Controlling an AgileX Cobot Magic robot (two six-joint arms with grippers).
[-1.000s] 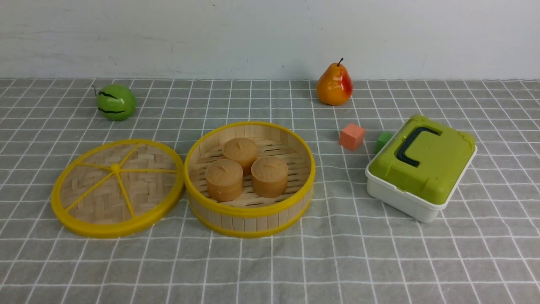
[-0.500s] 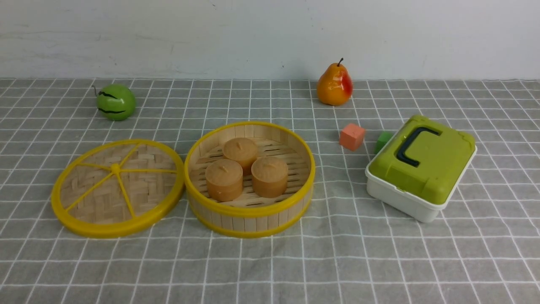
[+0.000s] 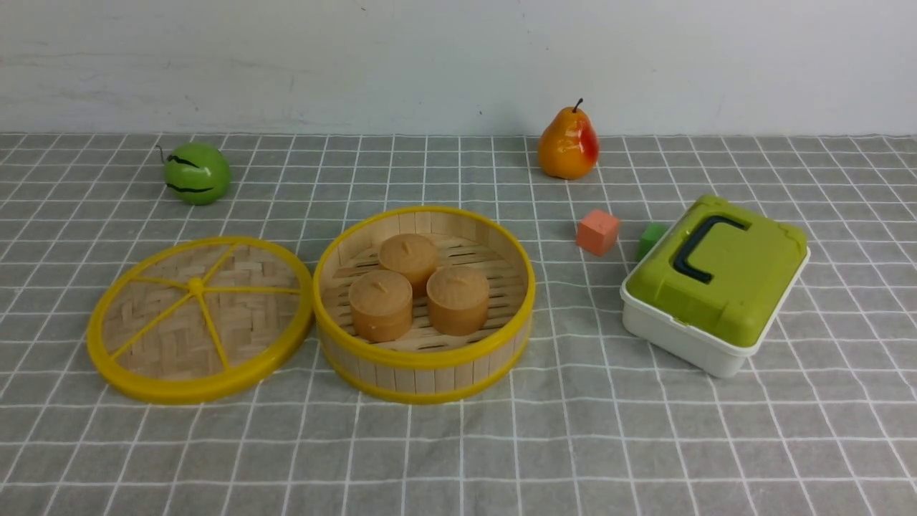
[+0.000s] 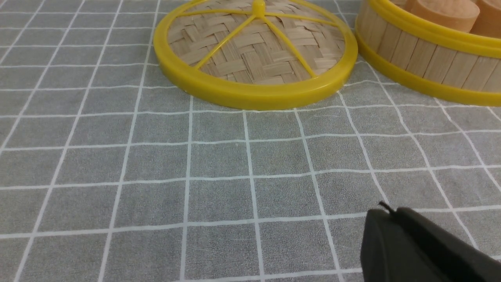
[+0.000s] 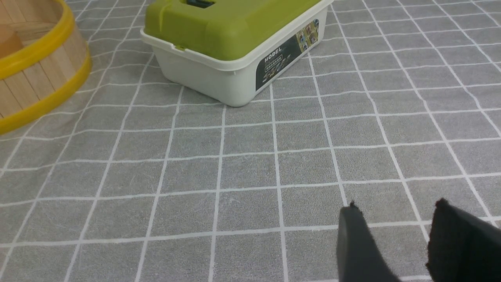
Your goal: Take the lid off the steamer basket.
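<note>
The lid (image 3: 199, 317), woven bamboo with a yellow rim and spokes, lies flat on the cloth just left of the steamer basket (image 3: 424, 304), rims nearly touching. The basket stands uncovered with three brown buns (image 3: 414, 290) inside. Neither arm shows in the front view. In the left wrist view the lid (image 4: 254, 55) and part of the basket (image 4: 426, 58) lie beyond my left gripper (image 4: 389, 213), whose fingers are pressed together, empty, over bare cloth. My right gripper (image 5: 397, 209) hangs open over bare cloth, with the basket's edge (image 5: 35, 78) at the far side of its view.
A white box with a green lid (image 3: 716, 283) stands right of the basket. An orange cube (image 3: 597, 231) and a green cube (image 3: 650, 239) lie behind it. A pear (image 3: 568, 145) and a green striped watermelon sit near the back wall.
</note>
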